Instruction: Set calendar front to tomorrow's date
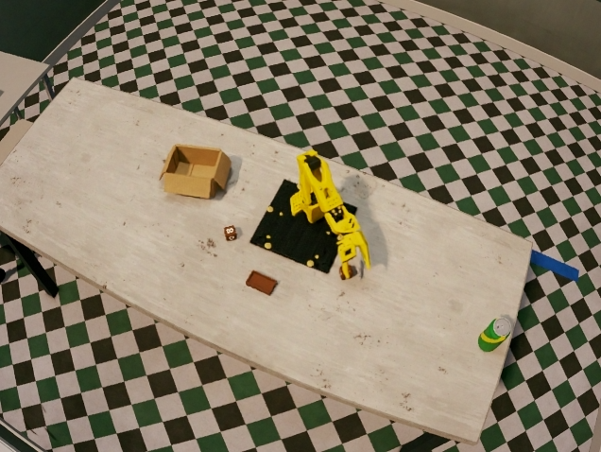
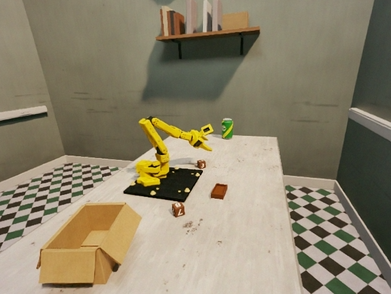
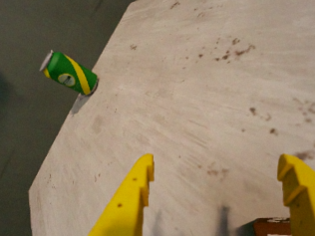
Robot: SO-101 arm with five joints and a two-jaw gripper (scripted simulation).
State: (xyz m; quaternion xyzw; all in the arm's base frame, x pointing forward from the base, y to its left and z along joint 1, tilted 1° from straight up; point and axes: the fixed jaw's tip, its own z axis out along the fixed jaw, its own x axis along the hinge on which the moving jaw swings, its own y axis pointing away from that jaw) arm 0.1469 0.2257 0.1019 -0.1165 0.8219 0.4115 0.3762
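Observation:
The brown tray [image 1: 261,283] [image 2: 219,191] lies empty on the table; the month's name cannot be made out. One brown cube [image 1: 230,233] [image 2: 178,209] sits on the table, an 8 on top and a 7 on the side towards the exterior camera. The other brown cube [image 1: 352,272] [image 2: 201,163] sits off the mat's far corner, a 3 on the side towards the exterior camera. It shows partly in the wrist view [image 3: 271,227] at the lower right, by one finger. My gripper [image 1: 356,271] [image 2: 209,144] [image 3: 215,158] is open and empty, raised above that cube.
A black mat [image 1: 286,242] [image 2: 170,192] lies under the arm's base. An open cardboard box [image 1: 186,185] [image 2: 67,265] stands on the side of the 8 cube. A green can [image 1: 494,335] [image 2: 227,128] [image 3: 72,74] stands near the table's far edge.

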